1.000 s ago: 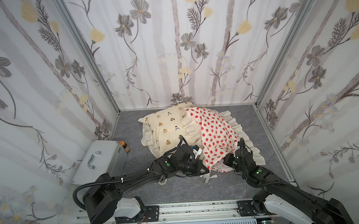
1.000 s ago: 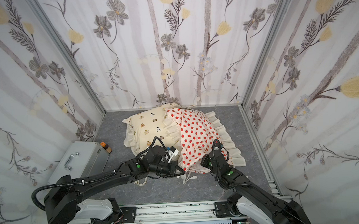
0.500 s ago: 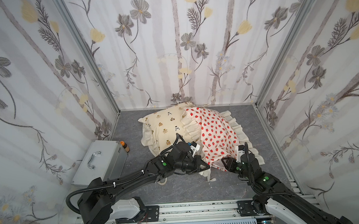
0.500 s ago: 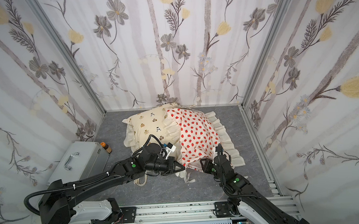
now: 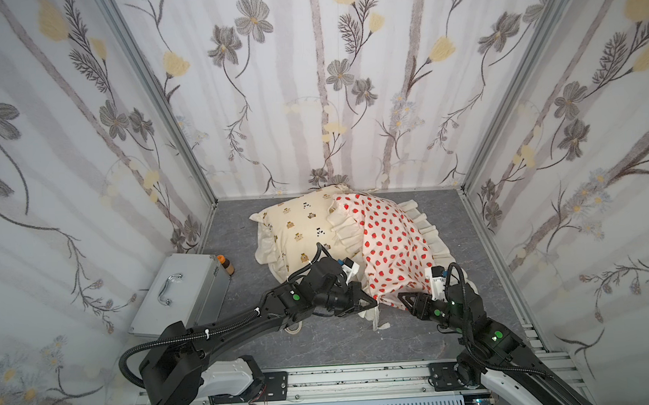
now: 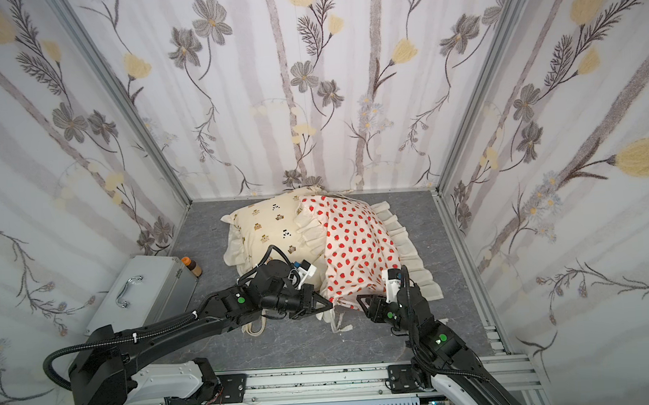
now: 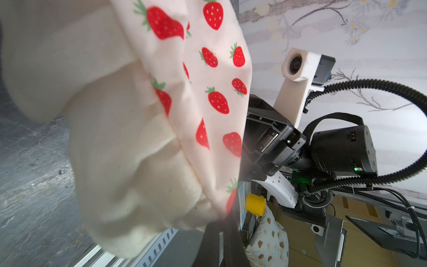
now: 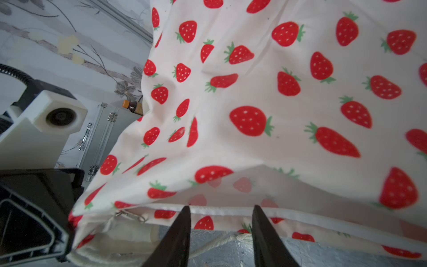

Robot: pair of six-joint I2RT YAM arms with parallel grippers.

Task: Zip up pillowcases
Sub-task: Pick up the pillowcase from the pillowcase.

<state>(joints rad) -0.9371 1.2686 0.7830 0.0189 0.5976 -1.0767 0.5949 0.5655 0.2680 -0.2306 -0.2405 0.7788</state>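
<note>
In both top views the strawberry pillowcase lies plump on the grey tabletop, right of centre. It overlaps the bear pillowcase, which sits to its left, toward the back wall. The left end effector is clamped on the near left corner of the strawberry pillowcase, where the cream ruffle hangs down. The right end effector points at the same near edge from the other side, jaws apart with nothing between them. A silver metal case lies flat at the left of the tabletop, with a small brown bottle beside its far corner. In the left wrist view, strawberry fabric and ruffle gather into the dark fingers, pinched tight. The right end effector's black body shows just behind the fabric. In the right wrist view two dark fingers stand spread, with their tips at the white zip tape along the pillowcase's lower edge. I cannot tell whether they touch it. The metal zip pull sits off to one side, toward the left end effector, and the layers gape a little beside it. A cream cord lies on the tabletop beneath.
</note>
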